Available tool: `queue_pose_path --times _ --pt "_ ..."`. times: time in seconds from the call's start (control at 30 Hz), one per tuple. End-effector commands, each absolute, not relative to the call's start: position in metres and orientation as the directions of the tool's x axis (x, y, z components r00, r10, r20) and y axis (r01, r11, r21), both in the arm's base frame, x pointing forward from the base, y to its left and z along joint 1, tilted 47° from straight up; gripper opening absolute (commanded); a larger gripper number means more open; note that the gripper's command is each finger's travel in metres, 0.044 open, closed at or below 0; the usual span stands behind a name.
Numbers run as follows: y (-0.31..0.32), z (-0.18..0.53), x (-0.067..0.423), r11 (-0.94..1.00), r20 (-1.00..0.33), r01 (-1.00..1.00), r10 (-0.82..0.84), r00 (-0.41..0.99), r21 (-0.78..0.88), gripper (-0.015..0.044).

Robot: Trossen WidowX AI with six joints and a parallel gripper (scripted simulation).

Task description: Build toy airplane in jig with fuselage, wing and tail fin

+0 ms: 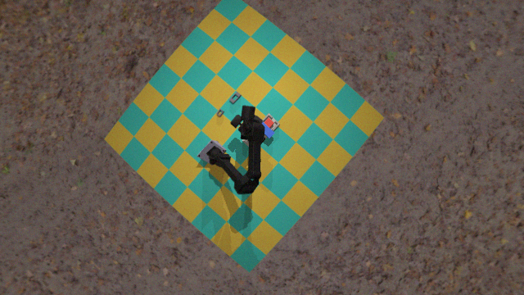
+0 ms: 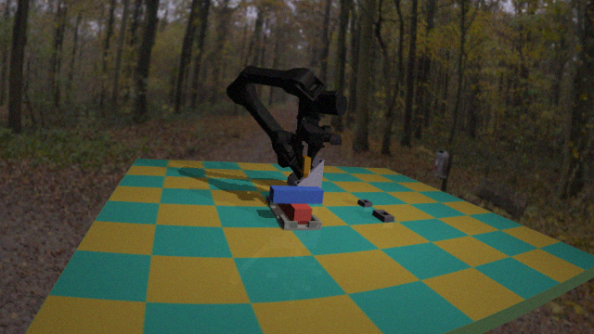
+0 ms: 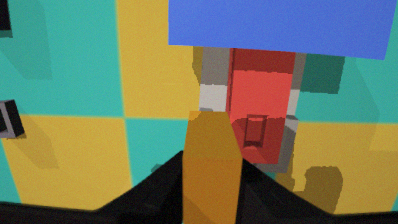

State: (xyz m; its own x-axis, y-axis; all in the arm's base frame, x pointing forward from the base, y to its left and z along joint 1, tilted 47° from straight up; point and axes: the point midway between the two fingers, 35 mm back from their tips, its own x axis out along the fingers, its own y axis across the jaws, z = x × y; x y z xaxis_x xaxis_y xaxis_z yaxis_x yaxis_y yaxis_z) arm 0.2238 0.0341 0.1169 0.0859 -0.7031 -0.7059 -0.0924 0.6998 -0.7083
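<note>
The red fuselage (image 1: 268,122) (image 2: 301,211) (image 3: 260,95) lies in the grey cradle (image 1: 277,124) (image 2: 302,225) (image 3: 214,95). The blue wing (image 1: 268,131) (image 2: 296,195) (image 3: 280,22) sits across the top of it. The tail socket on the fuselage is open and unfilled. My gripper (image 2: 303,160) (image 3: 207,159) is shut on the orange tail fin (image 2: 306,165) (image 3: 210,150). It holds the fin upright, a little above the fuselage's tail end. In the wrist view the fin's lower end is just left of the socket.
Two small dark grey frame-shaped holders (image 1: 235,97) (image 1: 220,113) (image 2: 365,202) (image 2: 383,215) lie on the checkered mat (image 1: 286,49) beside the cradle. One shows at the left in the wrist view (image 3: 9,119). The arm's grey base (image 1: 209,148) stands behind the cradle.
</note>
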Motion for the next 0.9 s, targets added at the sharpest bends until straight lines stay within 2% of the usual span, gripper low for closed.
queue_pose_path --times 0.0,0.37,0.47,0.87 --pt "0.022 0.123 0.221 0.691 -0.697 -0.091 -0.711 0.088 -0.717 0.0" --pt "-0.004 0.136 0.213 0.68 -0.684 -0.074 -0.725 0.084 -0.73 0.0" --pt "-0.004 0.136 0.213 0.68 -0.684 -0.074 -0.725 0.084 -0.73 0.0065" --pt "-0.004 0.136 0.213 0.68 -0.684 -0.074 -0.725 0.084 -0.73 0.0065"
